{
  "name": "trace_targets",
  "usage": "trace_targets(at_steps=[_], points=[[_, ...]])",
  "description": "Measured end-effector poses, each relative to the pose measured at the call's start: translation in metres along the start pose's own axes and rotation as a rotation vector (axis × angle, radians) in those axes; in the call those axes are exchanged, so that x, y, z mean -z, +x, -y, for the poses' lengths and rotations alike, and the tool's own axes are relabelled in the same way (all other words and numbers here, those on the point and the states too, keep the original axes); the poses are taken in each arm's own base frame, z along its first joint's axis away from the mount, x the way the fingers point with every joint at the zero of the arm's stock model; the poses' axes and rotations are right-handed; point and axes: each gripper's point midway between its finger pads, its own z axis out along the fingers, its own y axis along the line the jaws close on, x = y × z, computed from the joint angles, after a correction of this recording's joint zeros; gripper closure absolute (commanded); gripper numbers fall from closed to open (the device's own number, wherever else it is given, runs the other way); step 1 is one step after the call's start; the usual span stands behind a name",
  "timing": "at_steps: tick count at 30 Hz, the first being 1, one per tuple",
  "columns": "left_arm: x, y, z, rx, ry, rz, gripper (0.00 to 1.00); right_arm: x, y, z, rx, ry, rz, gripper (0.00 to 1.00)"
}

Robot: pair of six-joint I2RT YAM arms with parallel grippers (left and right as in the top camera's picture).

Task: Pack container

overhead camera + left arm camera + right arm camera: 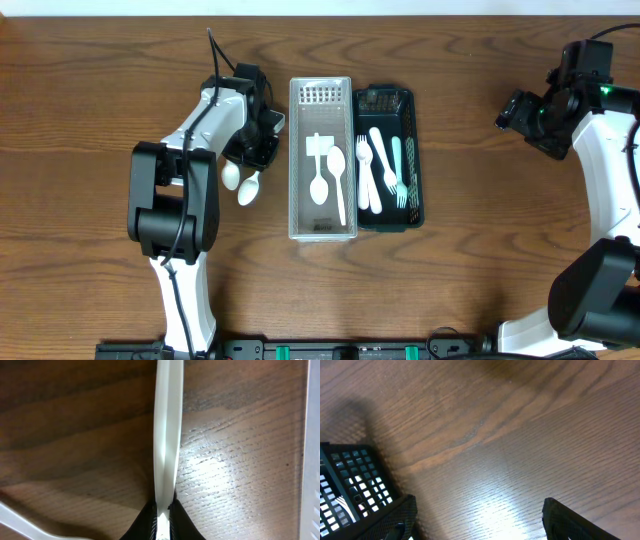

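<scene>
Two white plastic spoons logged on the table, just left of the clear container — bowls side by side, handles running up under the left gripper; could not tell from overhead which of the pair was taken. Found, in the left wrist view, the left fingers pressed together on the handle of one spoon, nipped near its bowl; noted a second white handle low at the left edge, apart from the grip. Recorded the right gripper spread wide over bare wood, holding nothing, beside a corner of the black basket. Noted the container already carrying white cutlery; basket alongside it with forks.

Handling, judged: very light, thin, fairly stiff yet springy; smooth plastic — likely to pivot or slip in so narrow a pinch. Judged best held across the flat of the handle, nearer the middle than the tip, to stop the bowl swinging; gentle squeeze enough. Reckoned a low, level carry over the container wall suitable; release close to its floor, to avoid bounce.
</scene>
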Motion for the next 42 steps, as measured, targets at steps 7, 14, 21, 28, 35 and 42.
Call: trace_targets(at_steps=[7,14,21,28,35,42], points=[[0.000,0.017,0.005,0.035,0.018,-0.071,0.94,0.000,0.000,0.000,0.000,0.000,0.000,0.16],[0.033,0.022,0.010,0.092,0.024,-0.122,0.94,0.000,0.000,0.000,-0.001,0.000,0.000,0.16],[0.132,-0.018,0.032,0.144,0.036,0.176,0.94,0.000,0.000,0.000,0.000,0.000,0.001,0.16],[0.202,-0.024,0.098,0.114,0.082,0.379,0.83,0.000,-0.001,0.000,0.000,-0.002,0.004,0.16],[0.177,-0.020,0.047,0.329,-0.064,0.331,0.67,0.000,-0.001,0.000,0.000,-0.002,0.004,0.16],[0.108,-0.008,-0.021,0.528,-0.110,0.166,0.61,0.000,-0.002,-0.001,0.001,-0.002,0.006,0.15]])
